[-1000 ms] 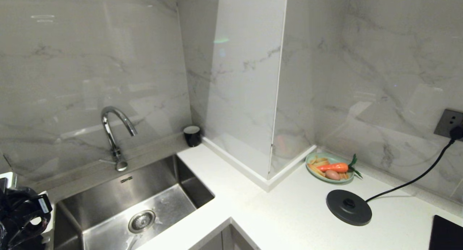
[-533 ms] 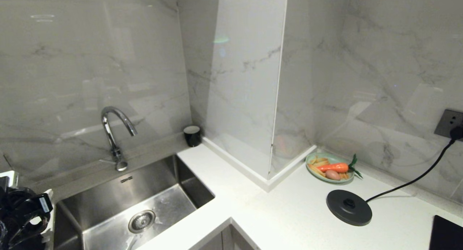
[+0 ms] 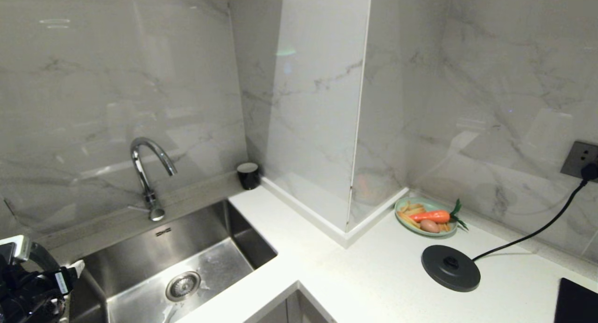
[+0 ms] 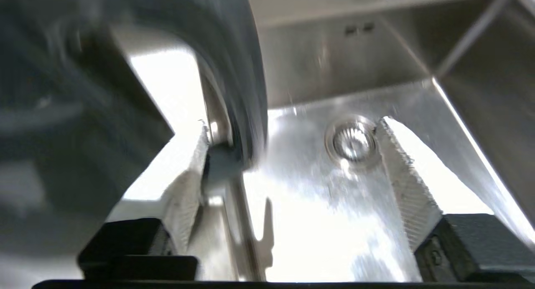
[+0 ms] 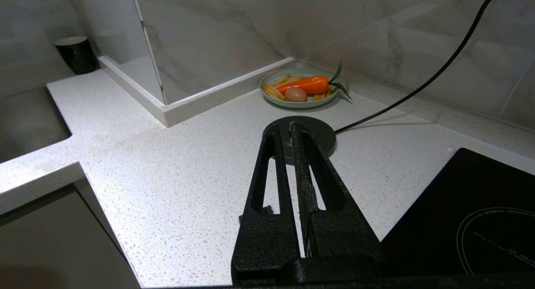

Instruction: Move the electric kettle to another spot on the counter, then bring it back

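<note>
Left gripper (image 4: 292, 155) hung with jaws apart over the sink (image 4: 334, 222), the kettle (image 4: 125, 80) close beside one finger; right gripper (image 5: 292, 128) sat closed, farther off.

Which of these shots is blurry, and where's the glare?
Left wrist view: the kettle close to the lens is smeared with blur, and the sink floor blows out white. Head view: sharp, soft reflections on the marble wall. Right wrist view: crisp, evenly lit.
</note>
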You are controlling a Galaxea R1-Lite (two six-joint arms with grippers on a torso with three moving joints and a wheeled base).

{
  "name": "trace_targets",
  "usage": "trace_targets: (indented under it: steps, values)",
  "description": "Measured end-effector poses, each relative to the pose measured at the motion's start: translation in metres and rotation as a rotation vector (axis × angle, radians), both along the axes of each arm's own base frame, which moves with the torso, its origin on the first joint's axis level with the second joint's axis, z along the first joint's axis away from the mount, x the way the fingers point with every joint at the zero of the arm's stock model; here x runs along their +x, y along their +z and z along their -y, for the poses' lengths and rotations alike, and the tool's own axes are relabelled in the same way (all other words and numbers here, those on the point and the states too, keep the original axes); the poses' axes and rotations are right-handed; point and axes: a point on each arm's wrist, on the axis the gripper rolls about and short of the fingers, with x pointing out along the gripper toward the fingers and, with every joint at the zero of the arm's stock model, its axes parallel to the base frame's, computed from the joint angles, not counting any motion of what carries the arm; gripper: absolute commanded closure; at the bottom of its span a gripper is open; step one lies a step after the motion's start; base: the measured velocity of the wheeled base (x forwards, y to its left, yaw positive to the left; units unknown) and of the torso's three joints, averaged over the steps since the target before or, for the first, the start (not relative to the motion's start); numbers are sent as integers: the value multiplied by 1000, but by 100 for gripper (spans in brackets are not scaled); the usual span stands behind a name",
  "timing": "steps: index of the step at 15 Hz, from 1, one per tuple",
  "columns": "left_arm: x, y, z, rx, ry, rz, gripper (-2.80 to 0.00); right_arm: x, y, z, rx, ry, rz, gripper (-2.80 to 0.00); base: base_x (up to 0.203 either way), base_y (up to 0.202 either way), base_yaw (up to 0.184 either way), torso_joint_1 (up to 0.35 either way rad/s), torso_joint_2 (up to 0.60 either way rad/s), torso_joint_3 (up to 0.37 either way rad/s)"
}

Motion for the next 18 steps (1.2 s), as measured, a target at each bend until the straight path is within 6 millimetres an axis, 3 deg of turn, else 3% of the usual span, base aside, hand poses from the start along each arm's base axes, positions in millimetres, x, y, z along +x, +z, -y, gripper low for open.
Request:
trace_targets:
  steps: [7, 10, 15, 17, 18]
  values:
    - [-33, 10, 24, -65, -27, -29, -280, 0, 0, 0, 0, -1, 0, 0, 0, 0, 0, 0, 0, 0]
    - [-39, 29, 29, -51, -35, 35, -280, 0, 0, 0, 0, 0, 0, 0, 0, 0, 0, 0, 0, 0]
    - [-58, 68, 50, -45, -192, 156, -280, 0, 0, 0, 0, 0, 0, 0, 0, 0, 0, 0, 0, 0]
    - [-64, 85, 63, -13, -257, 221, 0, 0, 0, 0, 0, 0, 0, 0, 0, 0, 0, 0, 0, 0]
    - [-67, 94, 70, 7, -288, 256, 0, 0, 0, 0, 0, 0, 0, 0, 0, 0, 0, 0, 0, 0]
